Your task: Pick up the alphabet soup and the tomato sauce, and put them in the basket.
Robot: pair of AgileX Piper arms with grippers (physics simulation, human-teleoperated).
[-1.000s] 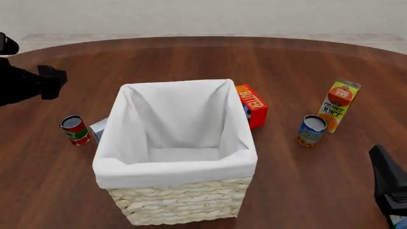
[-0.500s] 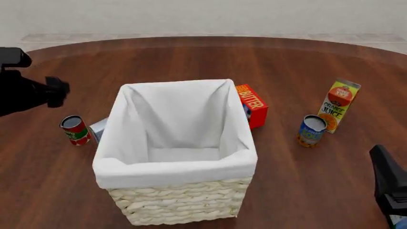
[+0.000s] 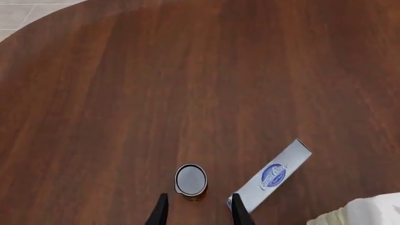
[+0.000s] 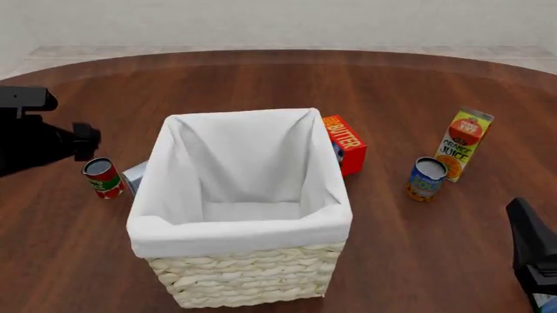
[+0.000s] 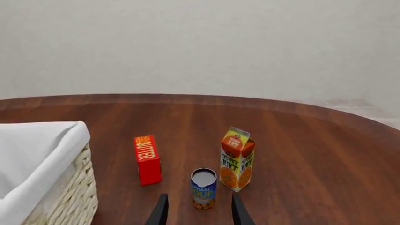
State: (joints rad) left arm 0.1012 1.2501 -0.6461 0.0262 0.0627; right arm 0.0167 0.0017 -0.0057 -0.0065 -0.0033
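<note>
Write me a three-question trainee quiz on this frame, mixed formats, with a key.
1. True or false: the tomato sauce already lies inside the basket.
2. The alphabet soup stands right beside which item? A) butter box B) orange juice carton C) basket
3. Fill in: seen from its wrist camera, the left gripper is open above the ____ can.

Key: 1 false, it stands on the table left of the basket. 2 B, the orange juice carton. 3 tomato sauce.

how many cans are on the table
2. The red tomato sauce can stands left of the basket; the blue soup can stands right, beside the juice carton. More could hide behind the basket.
</note>
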